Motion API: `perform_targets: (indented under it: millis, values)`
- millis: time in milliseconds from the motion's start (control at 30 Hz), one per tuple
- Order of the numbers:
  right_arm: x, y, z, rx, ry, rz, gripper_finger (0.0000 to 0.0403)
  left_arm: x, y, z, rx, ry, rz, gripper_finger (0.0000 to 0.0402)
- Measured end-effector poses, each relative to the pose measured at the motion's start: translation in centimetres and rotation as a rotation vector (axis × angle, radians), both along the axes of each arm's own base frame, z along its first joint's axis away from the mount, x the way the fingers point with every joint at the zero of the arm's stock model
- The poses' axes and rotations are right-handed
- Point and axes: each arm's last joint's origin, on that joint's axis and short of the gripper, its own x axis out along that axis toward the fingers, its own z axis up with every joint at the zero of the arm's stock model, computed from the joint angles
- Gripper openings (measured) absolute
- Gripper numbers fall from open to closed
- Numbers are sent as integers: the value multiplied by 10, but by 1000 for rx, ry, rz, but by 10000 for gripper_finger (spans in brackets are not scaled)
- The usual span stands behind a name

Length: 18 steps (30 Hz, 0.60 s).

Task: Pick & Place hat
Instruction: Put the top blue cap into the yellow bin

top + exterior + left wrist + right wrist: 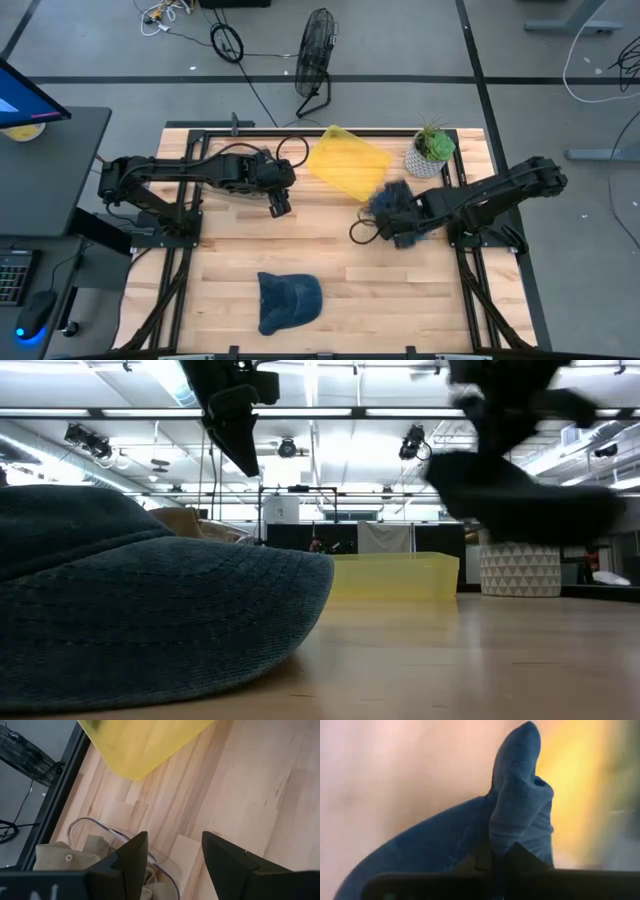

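My right gripper (pixel 397 222) is shut on a dark blue knit hat (pixel 388 197), right of the table's middle and next to the yellow bin (pixel 345 162). In the low view the hat shows as a dark blurred mass (pixel 525 495) above the table. A blue denim cap (pixel 288 300) lies crown up on the table near the front edge, and it fills the left of the low view (pixel 150 600). My left gripper (pixel 279 205) is open and empty above the table, left of the bin. My right gripper pinches a bunched fold of the knit hat (pixel 512 827) between its two shut fingers. The cloth stands out past the fingertips in several layers. In the low view the hat is lifted clear of the table.
The yellow bin (pixel 145 742) stands at the back middle, with a potted plant (pixel 432 150) to its right. A clear container with tan cloth (pixel 75 857) sits under my left arm. There is bare wood between the bin and the denim cap.
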Motion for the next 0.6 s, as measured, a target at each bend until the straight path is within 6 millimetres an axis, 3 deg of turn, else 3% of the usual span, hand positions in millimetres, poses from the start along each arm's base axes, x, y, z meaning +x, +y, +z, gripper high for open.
perform_targets:
  millis: [133, 233, 400, 600]
  values:
    - [17, -11, 30, -378, -137, 56, 15, 0, 0, 0, 0, 0, -1, 193]
    - [33, -21, 41, -521, -206, 100, 14, 0, 0, 0, 0, 0, -1, 193]
    - [48, -56, 49, -558, -257, 98, 11, 0, 0, 0, 0, 0, -1, 193]
    - [51, -105, 33, -443, -311, 60, 11, 1, 0, 1, 2, -12, -1, 193]
